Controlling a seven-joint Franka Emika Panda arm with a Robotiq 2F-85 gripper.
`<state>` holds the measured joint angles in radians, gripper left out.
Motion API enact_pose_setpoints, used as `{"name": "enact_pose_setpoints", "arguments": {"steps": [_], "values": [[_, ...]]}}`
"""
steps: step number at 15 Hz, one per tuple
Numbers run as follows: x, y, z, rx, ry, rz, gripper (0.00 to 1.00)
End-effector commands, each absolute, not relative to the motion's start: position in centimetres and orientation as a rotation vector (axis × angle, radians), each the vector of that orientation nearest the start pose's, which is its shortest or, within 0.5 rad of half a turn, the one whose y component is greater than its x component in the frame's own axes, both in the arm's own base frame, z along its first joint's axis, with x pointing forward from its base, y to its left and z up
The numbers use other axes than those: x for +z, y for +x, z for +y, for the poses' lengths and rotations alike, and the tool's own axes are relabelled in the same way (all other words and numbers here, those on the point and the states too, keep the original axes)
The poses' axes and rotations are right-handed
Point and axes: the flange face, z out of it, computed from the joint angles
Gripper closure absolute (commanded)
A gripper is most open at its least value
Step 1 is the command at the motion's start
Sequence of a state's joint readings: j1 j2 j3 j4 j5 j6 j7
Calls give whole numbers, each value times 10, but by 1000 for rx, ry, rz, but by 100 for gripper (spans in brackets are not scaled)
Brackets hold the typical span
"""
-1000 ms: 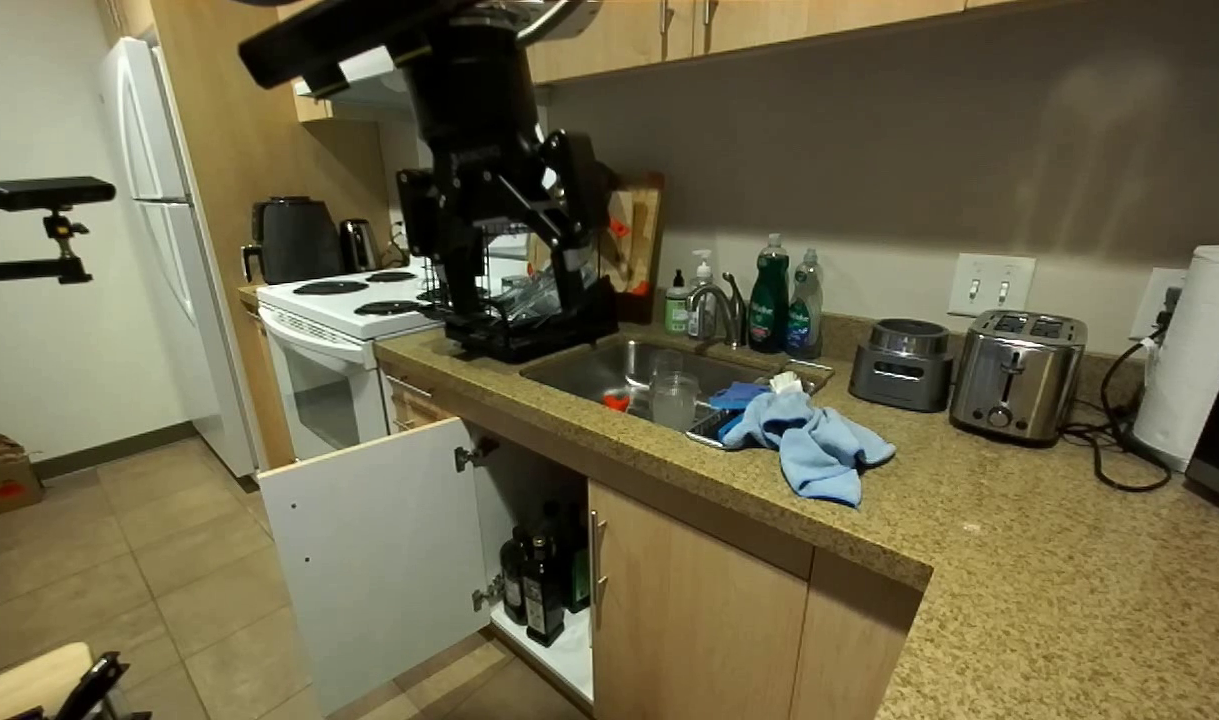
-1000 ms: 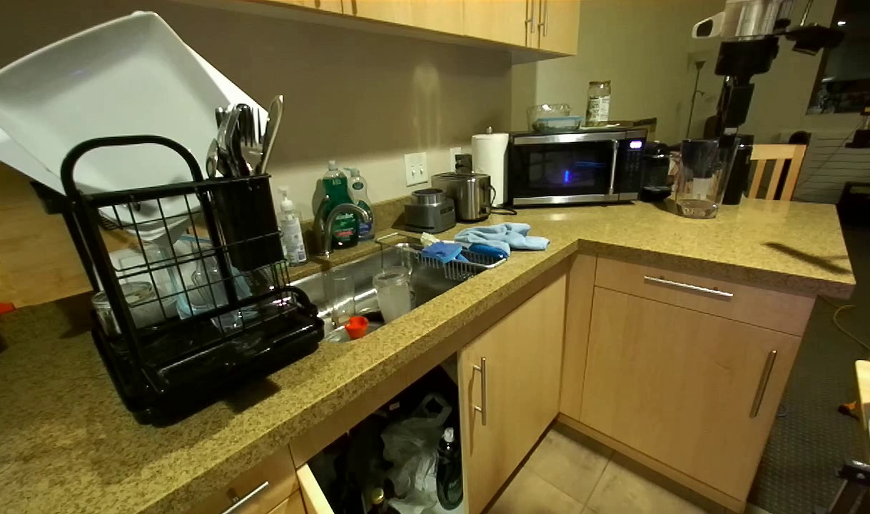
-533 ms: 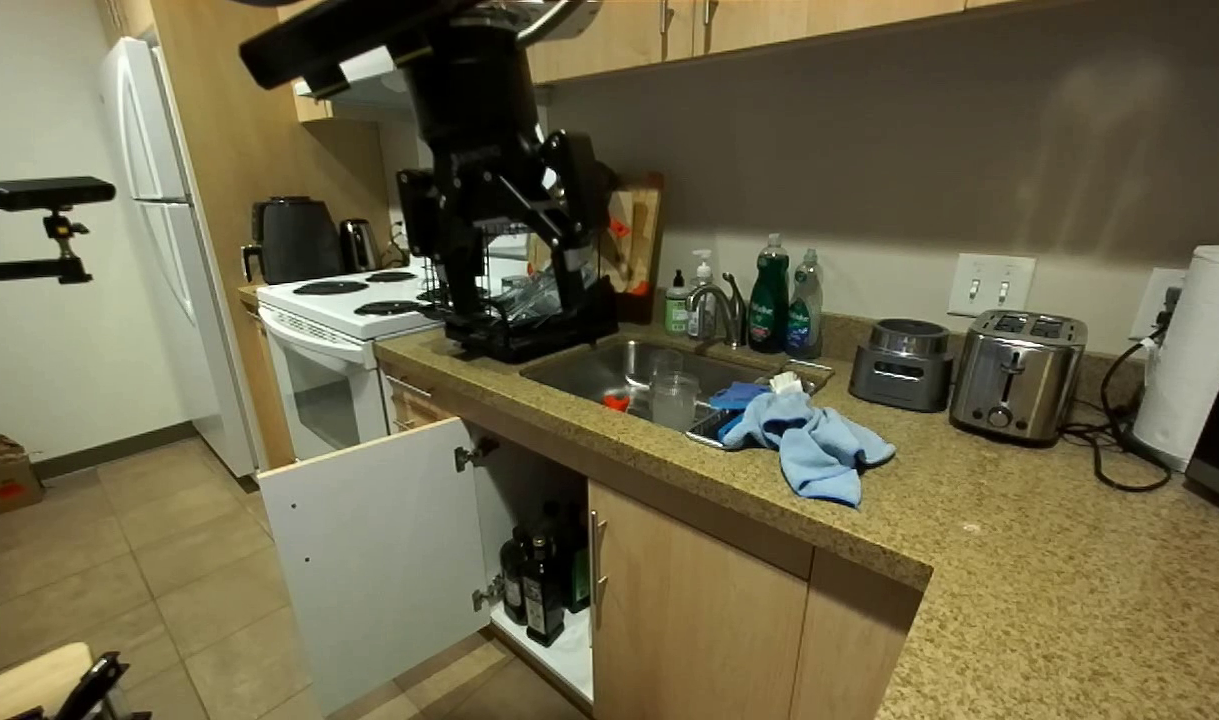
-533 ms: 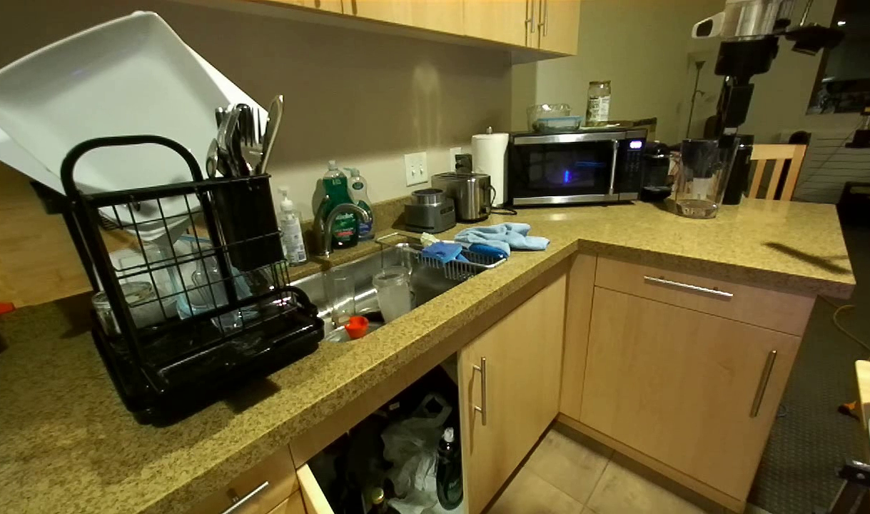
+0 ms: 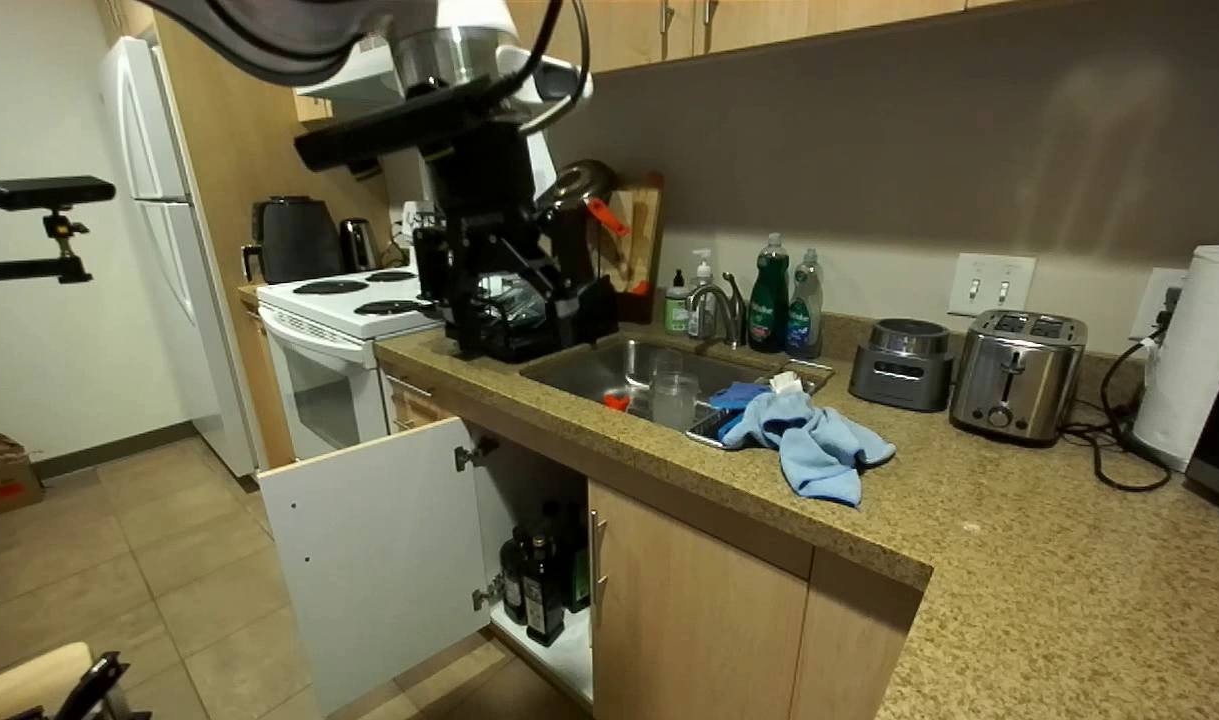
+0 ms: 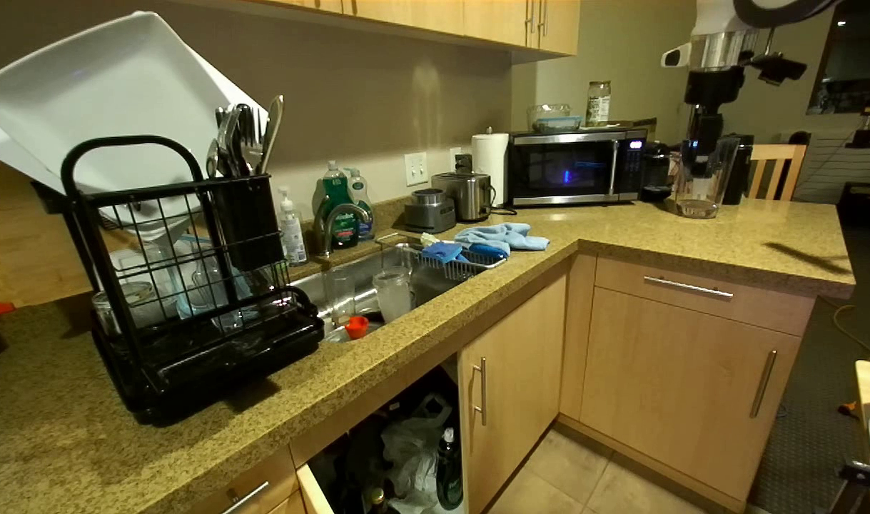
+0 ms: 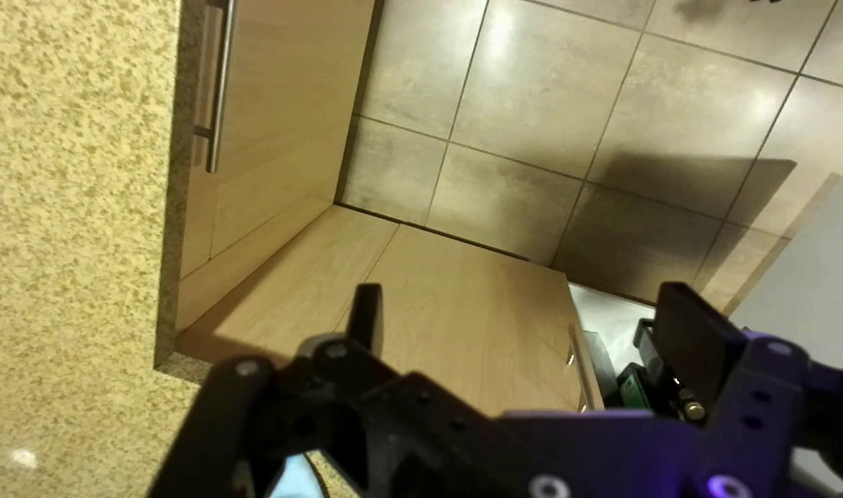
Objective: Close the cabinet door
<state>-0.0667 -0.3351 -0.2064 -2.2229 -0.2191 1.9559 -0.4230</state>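
We have the cabinet door (image 5: pixel 379 560) standing wide open below the front edge of the counter (image 5: pixel 1069 570), white inner face showing, hinged on the side nearer the stove (image 5: pixel 319 335); the wrist view catches it at far right. We log the gripper (image 7: pixel 521 311) as fingers (image 7: pixel 367 315) well apart, up in the air and away from the door. Beyond it, in the wrist view, we get the counter's inner corner, the neighbouring door (image 7: pixel 476 318) sitting flush, and floor tiles (image 7: pixel 532 83). Inside the cabinet we spot dark bottles (image 5: pixel 544 595), plus a plastic bag (image 6: pixel 413 442) in an exterior view. Up top: black dish rack (image 6: pixel 228 364) near the counter's stove-side end; sink (image 5: pixel 589 378) just behind the front edge, red scoop (image 6: pixel 356 327) and clear cup (image 6: pixel 393 296) in it; light blue cloth (image 5: pixel 819 440) beside the sink; toaster (image 5: pixel 1019 375) and two dish soap bottles (image 5: pixel 769 305) along the back edge in both exterior views; microwave (image 6: pixel 563 168) beside the paper towel roll (image 6: pixel 490 168).
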Motion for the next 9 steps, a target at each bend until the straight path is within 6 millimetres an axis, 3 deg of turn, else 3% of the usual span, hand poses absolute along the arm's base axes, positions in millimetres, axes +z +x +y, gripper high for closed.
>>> {"name": "enact_pose_setpoints", "arguments": {"steps": [1, 9], "values": [[483, 460, -107, -20, -3243, -371, 0], [414, 487, 7, 67, -3157, -397, 0]]}}
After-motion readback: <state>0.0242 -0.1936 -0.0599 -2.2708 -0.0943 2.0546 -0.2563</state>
